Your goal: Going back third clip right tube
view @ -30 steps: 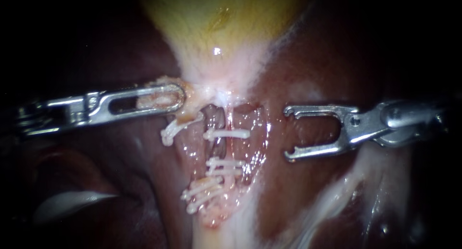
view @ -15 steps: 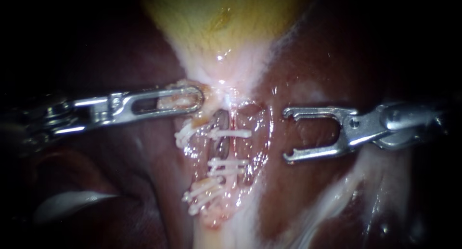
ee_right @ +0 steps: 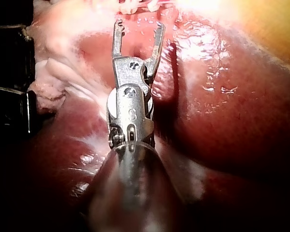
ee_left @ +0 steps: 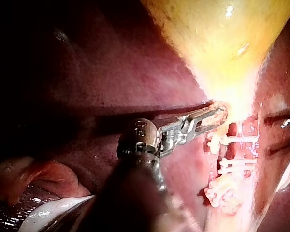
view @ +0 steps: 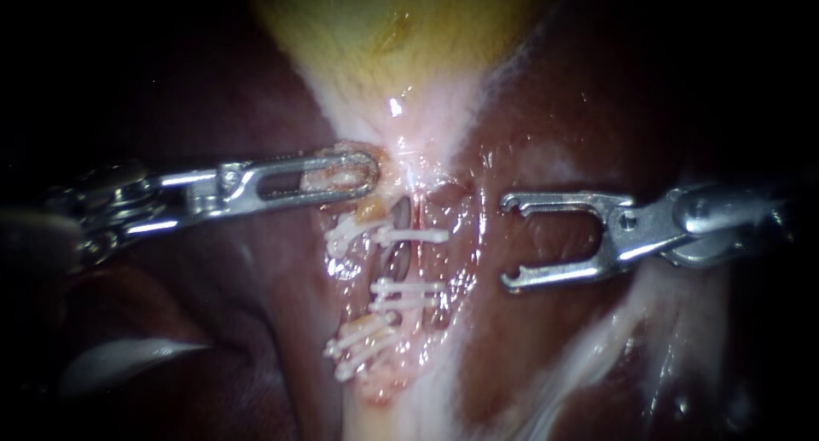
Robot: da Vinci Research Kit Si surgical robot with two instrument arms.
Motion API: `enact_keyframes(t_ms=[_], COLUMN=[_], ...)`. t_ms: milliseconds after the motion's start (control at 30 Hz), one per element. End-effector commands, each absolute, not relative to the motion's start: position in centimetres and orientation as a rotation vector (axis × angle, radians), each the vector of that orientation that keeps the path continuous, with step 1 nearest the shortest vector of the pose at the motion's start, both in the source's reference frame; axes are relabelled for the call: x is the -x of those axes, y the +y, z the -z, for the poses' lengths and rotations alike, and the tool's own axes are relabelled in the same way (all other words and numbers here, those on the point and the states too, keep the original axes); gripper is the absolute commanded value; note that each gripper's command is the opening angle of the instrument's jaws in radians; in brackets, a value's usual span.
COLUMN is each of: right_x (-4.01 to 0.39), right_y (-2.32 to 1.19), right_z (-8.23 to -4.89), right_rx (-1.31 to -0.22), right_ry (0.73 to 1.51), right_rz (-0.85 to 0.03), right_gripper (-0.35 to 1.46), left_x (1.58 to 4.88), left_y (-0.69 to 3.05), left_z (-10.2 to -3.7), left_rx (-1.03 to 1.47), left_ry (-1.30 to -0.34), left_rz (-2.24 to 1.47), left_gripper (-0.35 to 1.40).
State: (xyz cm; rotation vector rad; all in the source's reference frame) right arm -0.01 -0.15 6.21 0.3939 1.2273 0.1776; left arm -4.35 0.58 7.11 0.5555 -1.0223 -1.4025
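Your right instrument (view: 509,240): jaws spread wide, nothing between them. They hang over wet, glossy, dark red liver (view: 546,347). I can't tell if the lower jaw touches it.

The right tube (view: 391,258) sits ahead of those jaw tips, apart from them, with a strip of bare liver between. It carries three white clips: a top clip (view: 411,235) on its own, then a lower pair (view: 404,294) just beside each other. The neighbouring tube, farther from your right jaws, carries its own white clips (view: 358,343).

Your left instrument (view: 368,170): jaws pressed together, pinching pale tissue (view: 328,176) that shows through the jaw window, right where the yellow gallbladder (view: 401,31) narrows. The top clip lies just beside those jaws, on the side away from the gallbladder.

Room: there is open liver all around your right jaws. It is tight at the left jaws, with clips and tubes crowded against them. A pale band (view: 409,415) runs on past the clips.

Hard to make out:
- Both shafts fade into dark behind the wrists.
- Left wrist view shows only your right jaw tips, cut off at the edge.
- Right wrist view: the clips ahead of the jaws are cut off and washed out.
- Glossy white shape (view: 128,360) under the left shaft: can't identify it.
- Black block (ee_right: 9,72) beside the right shaft: can't identify it either.
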Motion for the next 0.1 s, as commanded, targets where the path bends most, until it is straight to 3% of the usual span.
enact_keyframes(t_ms=[33,100], right_x=[0.01,0.01], right_y=[-0.15,-0.15], right_z=[-6.20,-6.20], right_rx=[-0.395,-0.395], right_ry=[1.227,1.227], right_rz=[-0.177,-0.177], right_gripper=[0.50,0.50], left_x=[4.35,4.35], left_y=[0.58,0.58], left_z=[-7.10,-7.10], left_rx=[-0.556,-0.556], left_ry=[-1.023,-1.023], left_rz=[1.403,1.403], left_gripper=[-0.35,-0.35])
